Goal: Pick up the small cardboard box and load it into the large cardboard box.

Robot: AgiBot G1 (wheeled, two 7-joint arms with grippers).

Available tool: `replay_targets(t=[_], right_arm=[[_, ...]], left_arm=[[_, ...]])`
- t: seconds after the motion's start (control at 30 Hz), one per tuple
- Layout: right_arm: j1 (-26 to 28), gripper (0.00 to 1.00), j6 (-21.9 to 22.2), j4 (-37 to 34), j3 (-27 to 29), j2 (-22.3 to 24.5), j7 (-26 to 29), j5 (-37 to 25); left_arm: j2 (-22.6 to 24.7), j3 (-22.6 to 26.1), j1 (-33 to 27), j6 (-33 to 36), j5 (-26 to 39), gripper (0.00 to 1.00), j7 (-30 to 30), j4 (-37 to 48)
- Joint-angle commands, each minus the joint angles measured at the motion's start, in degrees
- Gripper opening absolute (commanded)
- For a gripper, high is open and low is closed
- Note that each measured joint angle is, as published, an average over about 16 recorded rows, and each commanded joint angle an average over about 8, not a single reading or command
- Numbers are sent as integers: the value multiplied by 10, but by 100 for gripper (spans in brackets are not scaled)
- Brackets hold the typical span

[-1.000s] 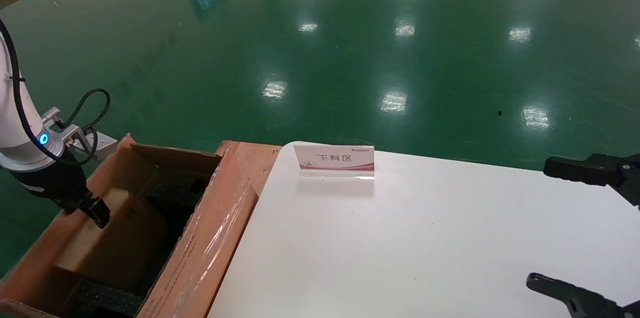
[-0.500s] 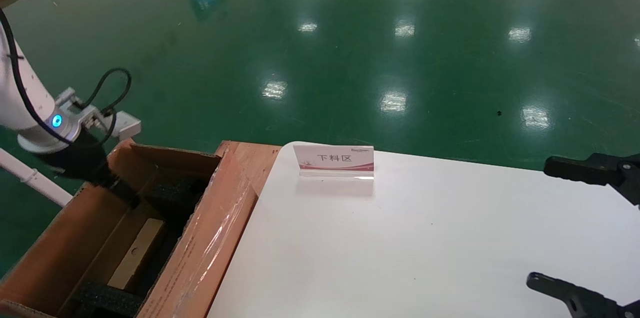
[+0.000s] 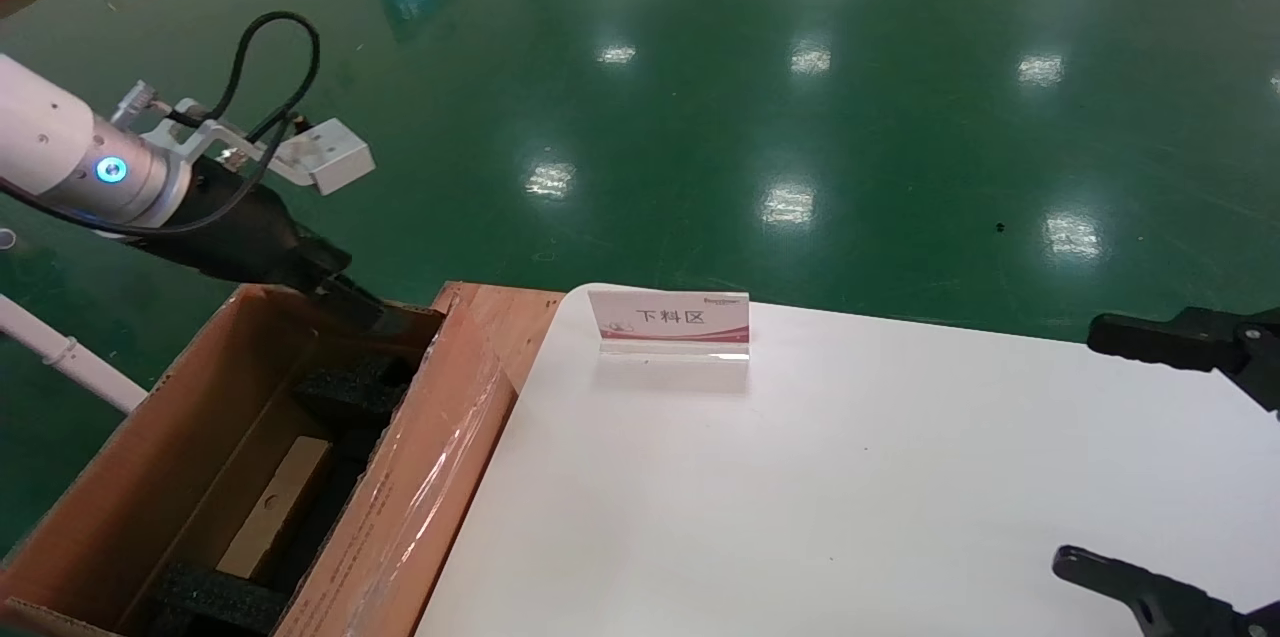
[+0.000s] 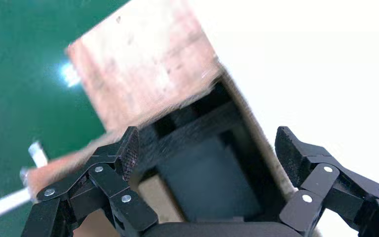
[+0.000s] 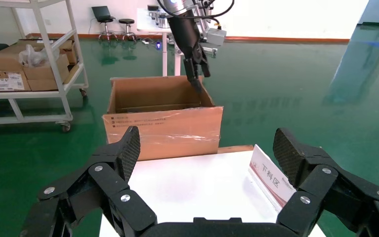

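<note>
The large cardboard box point(image 3: 440, 457) stands open at the table's left end, with a taped flap against the table edge and black foam blocks point(image 3: 350, 392) inside. The small cardboard box point(image 3: 275, 507) lies inside it, low between the foam blocks. My left gripper point(image 3: 370, 312) is open and empty, just above the large box's far rim. In the left wrist view the left gripper point(image 4: 209, 153) looks down past a brown flap point(image 4: 143, 64) onto dark foam. My right gripper point(image 3: 1080, 445) is open and empty over the table's right end. It also shows in the right wrist view point(image 5: 207, 148), facing the large box point(image 5: 163, 131).
A white table point(image 3: 850, 497) fills the centre and right. A small sign card point(image 3: 668, 322) stands near its far left edge. Green floor lies beyond. In the right wrist view a shelf cart with cartons point(image 5: 24, 64) stands far behind the large box.
A second ago my left gripper held the small box down in the large box. It let go, the small box dropped flat, and the gripper rose and moved to the far rim.
</note>
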Motion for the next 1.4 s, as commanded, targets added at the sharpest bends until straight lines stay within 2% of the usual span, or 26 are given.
replay_targets(t=[0.03,0.17,0.3,1.4], right_arm=[[0,100,0,0,0,0,0,0],[0,100,0,0,0,0,0,0],[0,100,0,0,0,0,0,0],[-1,100,-1,0,3,-1,2,-2]], left_arm=[[-7,-3,-12,-6,-1,100,6,-21],[-9,-23,-1,-4,-3,100,13,-29],[-11,-80,36,9,-11,100,33,-39],[-19,-745,485,164,-100,100,268,-132]])
